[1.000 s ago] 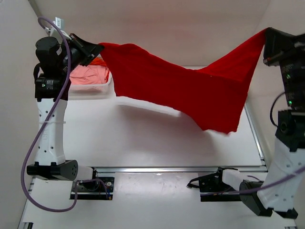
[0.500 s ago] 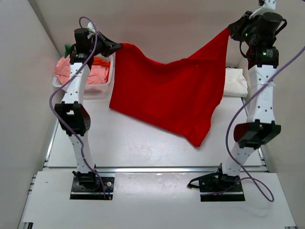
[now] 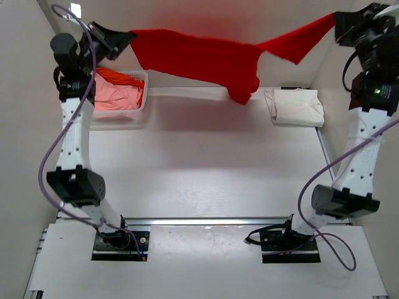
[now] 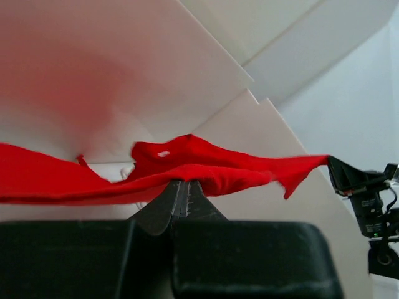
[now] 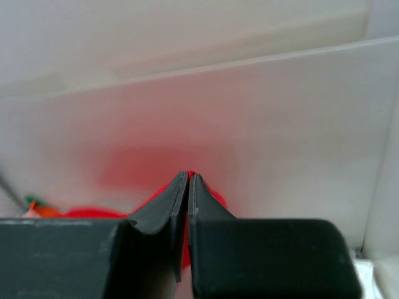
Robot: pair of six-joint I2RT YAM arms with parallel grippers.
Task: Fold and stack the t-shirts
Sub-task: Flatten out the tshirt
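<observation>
- Over the table [image 3: 206,168] in front of my bases, no red cloth hangs now. Half a second ago the shirt's lower corner dangled well down over its middle; that smooth white surface is where I judge the shirt has to be spread.
- At the far right of the table lies a cream-white t-shirt [image 3: 296,106], already folded into a soft, rounded rectangle. I take it as the start of the stack.
- At the far left stands the white plastic basket [image 3: 142,93]. A crumpled pink tee [image 3: 115,96] and an orange tee [image 3: 118,78] are bunched inside, waiting.
- Highest and farthest is the red t-shirt [image 3: 199,56]. It has gone from a broad hanging sheet to a narrow band, pulled between my two arms close to the back wall [image 3: 206,15]. One limp lobe sags just left of the cream shirt. The knit is matte, thin and floppy, and it will not hold a shape unless it is laid flat.
- My left gripper [image 3: 118,42] is clamped on one end of it, the cloth bulging over the pressed tips in the left wrist view.
- My right gripper [image 3: 340,25] pinches the other end, with only a sliver of red showing between the closed tips.
- This looks like the top of a swing. Folding has not yet begun.
</observation>
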